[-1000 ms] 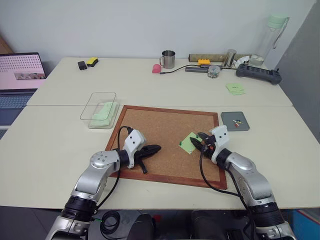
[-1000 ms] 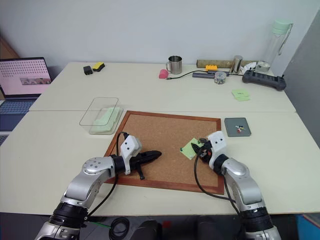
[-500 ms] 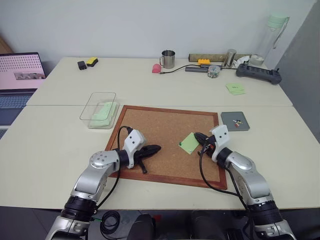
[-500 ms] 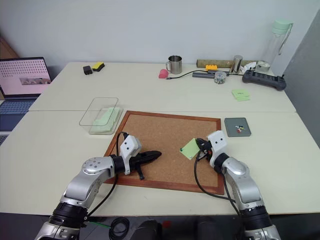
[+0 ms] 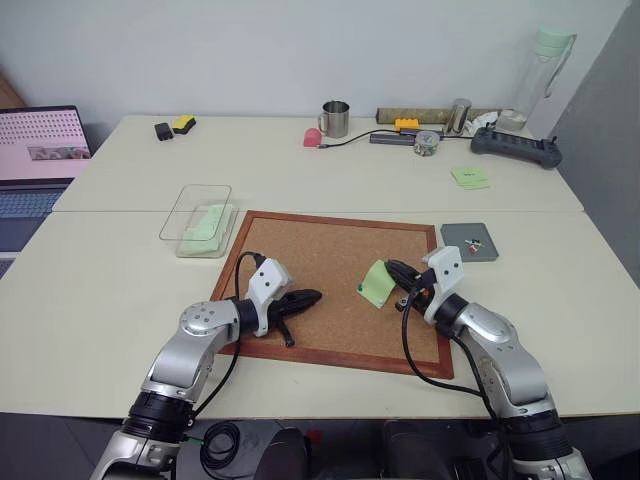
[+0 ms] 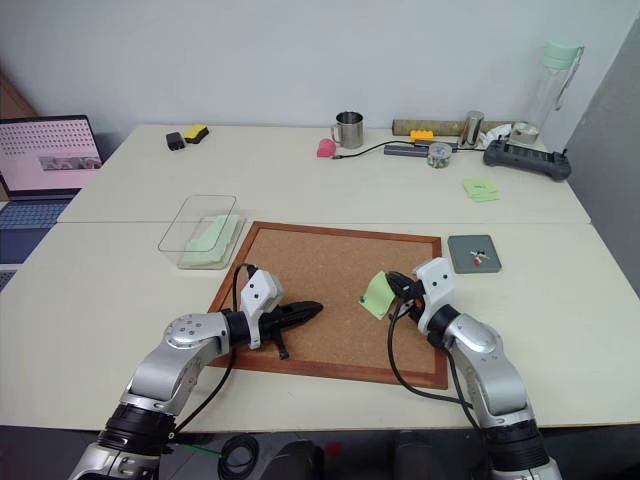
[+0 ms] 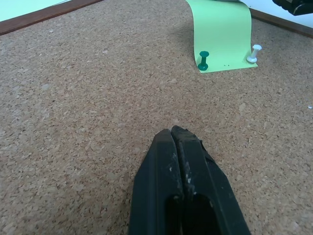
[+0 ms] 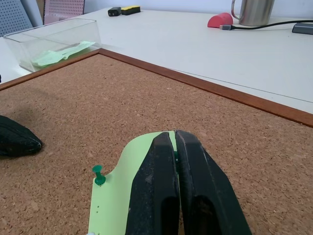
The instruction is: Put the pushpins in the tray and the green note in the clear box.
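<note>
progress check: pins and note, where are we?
Done: some pins lie in the tray. In hand: right tool is shut on a pushpin in the green note, curling its edge up. Left: a green pushpin and a white pushpin at the note's near edge; note into the clear box.

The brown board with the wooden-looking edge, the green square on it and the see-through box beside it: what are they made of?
The board looks like cork, matt and speckled with grain, in a reddish wood-like frame. The green note seems thin paper: it curls upward where the right gripper pulls up a pushpin stuck through it, while a dark green pushpin and a white pushpin sit at its lower edge. The clear box is probably glossy transparent plastic.
</note>
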`<action>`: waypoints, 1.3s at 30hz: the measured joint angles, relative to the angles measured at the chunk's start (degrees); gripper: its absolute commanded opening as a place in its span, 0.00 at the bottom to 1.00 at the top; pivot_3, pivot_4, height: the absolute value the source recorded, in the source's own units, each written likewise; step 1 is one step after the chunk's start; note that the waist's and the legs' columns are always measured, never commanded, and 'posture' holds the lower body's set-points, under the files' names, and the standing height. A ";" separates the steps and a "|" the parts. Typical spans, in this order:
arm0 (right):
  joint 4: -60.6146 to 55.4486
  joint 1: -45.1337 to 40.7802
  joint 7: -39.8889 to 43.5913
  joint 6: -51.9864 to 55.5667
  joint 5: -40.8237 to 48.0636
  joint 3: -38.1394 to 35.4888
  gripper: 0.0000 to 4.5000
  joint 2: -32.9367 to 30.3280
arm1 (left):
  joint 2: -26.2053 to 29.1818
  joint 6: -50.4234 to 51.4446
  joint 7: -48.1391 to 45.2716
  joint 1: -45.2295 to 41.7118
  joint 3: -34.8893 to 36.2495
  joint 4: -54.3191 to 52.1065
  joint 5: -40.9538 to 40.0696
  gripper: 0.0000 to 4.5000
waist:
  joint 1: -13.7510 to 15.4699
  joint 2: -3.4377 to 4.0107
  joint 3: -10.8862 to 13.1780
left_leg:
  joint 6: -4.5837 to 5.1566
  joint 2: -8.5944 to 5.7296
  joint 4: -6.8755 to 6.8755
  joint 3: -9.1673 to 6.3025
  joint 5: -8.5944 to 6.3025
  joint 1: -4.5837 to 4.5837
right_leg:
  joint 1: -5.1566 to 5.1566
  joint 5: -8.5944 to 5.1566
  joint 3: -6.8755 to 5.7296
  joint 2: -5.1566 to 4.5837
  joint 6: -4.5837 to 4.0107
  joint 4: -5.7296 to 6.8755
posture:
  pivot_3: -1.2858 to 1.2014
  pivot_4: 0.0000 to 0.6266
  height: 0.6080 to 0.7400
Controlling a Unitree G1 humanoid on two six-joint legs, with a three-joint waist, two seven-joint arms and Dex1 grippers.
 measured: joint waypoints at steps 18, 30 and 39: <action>-3.01 -0.04 -2.91 7.38 11.33 -8.02 0.01 3.45 | 0.01 1.00 0.22 0.07 -0.28 -0.73 -0.01 0.00 | 0.00 0.00 0.00 | 0.00 0.05 -0.02 -0.04 0.00 -0.02 | 0.00 -0.01 0.02 -0.01 0.01 -0.03 | 0.52 0.24 1.00; 12.37 -5.79 -12.63 0.61 -2.03 -13.18 0.01 -5.33 | 0.41 1.03 0.14 0.21 -0.33 -1.02 0.00 0.00 | -0.01 0.03 0.00 | 0.00 -0.06 -0.10 0.15 0.00 -0.03 | -0.05 0.01 0.05 0.00 -0.02 -0.07 | 0.52 0.24 1.00; 23.05 -11.64 -12.44 -0.04 -1.01 -15.41 0.01 -4.34 | 0.41 1.02 0.64 0.31 -0.39 -1.27 0.07 0.00 | -0.11 0.04 0.00 | 0.01 -0.03 -0.06 0.19 0.00 -0.03 | -0.03 0.11 0.07 -0.02 -0.20 -0.08 | 0.52 0.24 1.00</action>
